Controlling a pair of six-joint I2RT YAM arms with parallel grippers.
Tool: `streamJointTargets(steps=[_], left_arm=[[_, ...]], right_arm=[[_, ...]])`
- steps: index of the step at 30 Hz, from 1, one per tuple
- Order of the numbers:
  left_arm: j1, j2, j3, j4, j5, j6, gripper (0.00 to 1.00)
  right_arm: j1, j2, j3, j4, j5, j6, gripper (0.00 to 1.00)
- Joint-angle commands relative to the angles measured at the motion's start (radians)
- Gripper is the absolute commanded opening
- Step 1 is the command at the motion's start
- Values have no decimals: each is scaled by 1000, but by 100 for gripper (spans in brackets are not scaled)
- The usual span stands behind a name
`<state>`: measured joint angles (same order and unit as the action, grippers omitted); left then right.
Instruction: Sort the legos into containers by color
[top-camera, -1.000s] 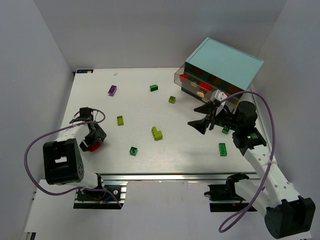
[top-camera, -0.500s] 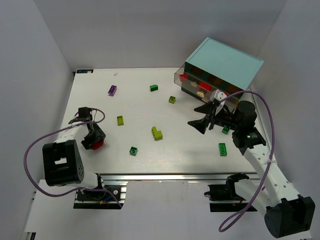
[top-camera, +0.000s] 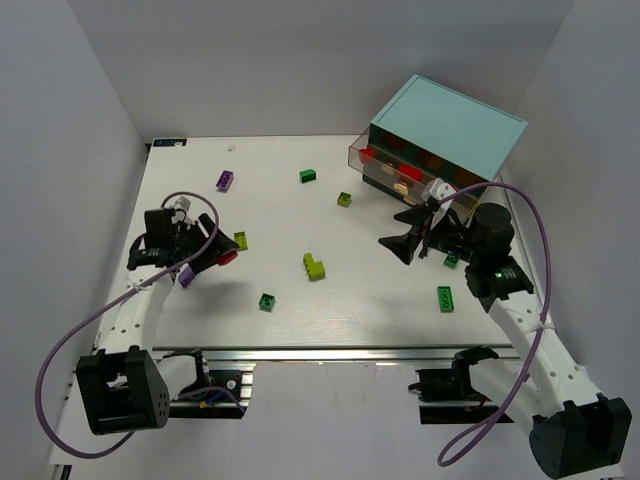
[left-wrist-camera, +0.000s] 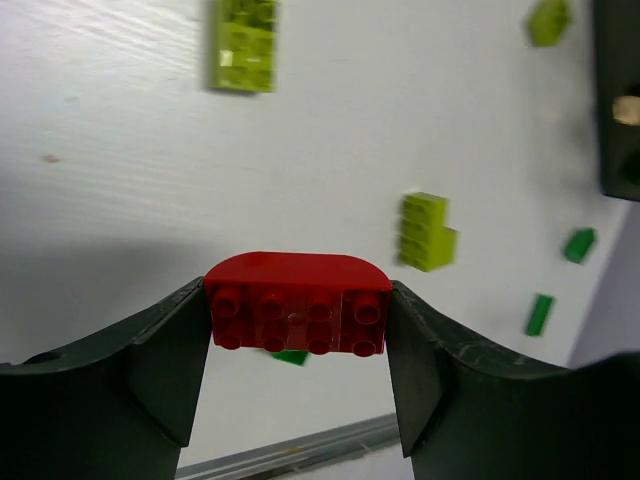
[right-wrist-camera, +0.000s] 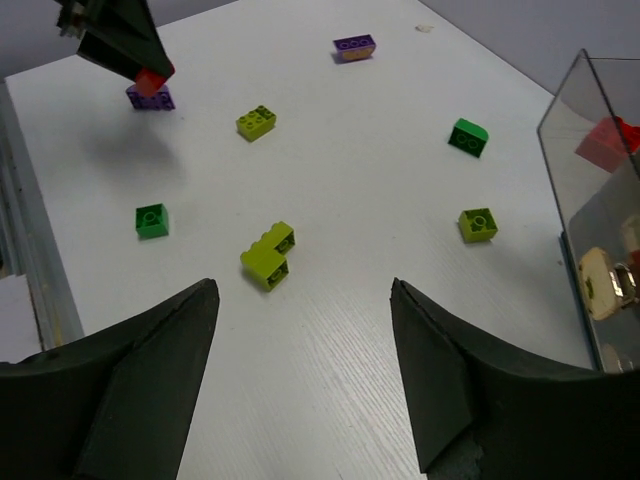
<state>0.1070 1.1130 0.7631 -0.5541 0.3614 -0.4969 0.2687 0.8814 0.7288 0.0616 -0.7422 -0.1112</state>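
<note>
**Now: red brick (top-camera: 227, 258) clamped in the left fingers (top-camera: 208, 250), red drawer far across the bench**

Top external view. The red brick is gripped by the left fingers over the left part of the white bench (top-camera: 330, 325), and a purple brick (top-camera: 186, 277) lies just beside them. The blue-topped cabinet (top-camera: 445, 125) is set at the far right corner. Its upper drawer (top-camera: 370, 157), in which red pieces are seen, lies well apart from the held brick, to the right and farther back. The right fingers (top-camera: 397, 247) are spread with nothing between them and are far nearer the cabinet. Lime and green bricks are scattered between the two arms, so a raised path is judged to be needed.

Left wrist view. The brick is held at its short ends, with its long axis across the gap and its studs toward the camera. It appears lifted off the bench. An L-shaped lime piece (left-wrist-camera: 427, 232) is seen beyond it.

Right wrist view. The fingers are parted and empty over bare bench. The drawer's translucent wall is seen at the right edge, with red behind it.
</note>
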Motion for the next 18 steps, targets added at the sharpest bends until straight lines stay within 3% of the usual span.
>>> streamJointTargets(steps=[1, 4, 7, 13, 18], left_arm=[[-36, -45, 47, 113, 209, -61, 21], [-87, -38, 97, 234, 277, -155, 20], [-168, 20, 191, 331, 291, -229, 20], [-369, 271, 493, 411, 218, -255, 18], [-547, 502, 848, 347, 122, -175, 17]], right_arm=[[-6, -41, 37, 11, 107, -18, 74], [-13, -70, 37, 17, 202, -10, 66], [-26, -84, 40, 21, 257, 7, 42], [-59, -81, 55, 3, 259, 4, 15], [-91, -101, 57, 4, 265, 7, 14]])
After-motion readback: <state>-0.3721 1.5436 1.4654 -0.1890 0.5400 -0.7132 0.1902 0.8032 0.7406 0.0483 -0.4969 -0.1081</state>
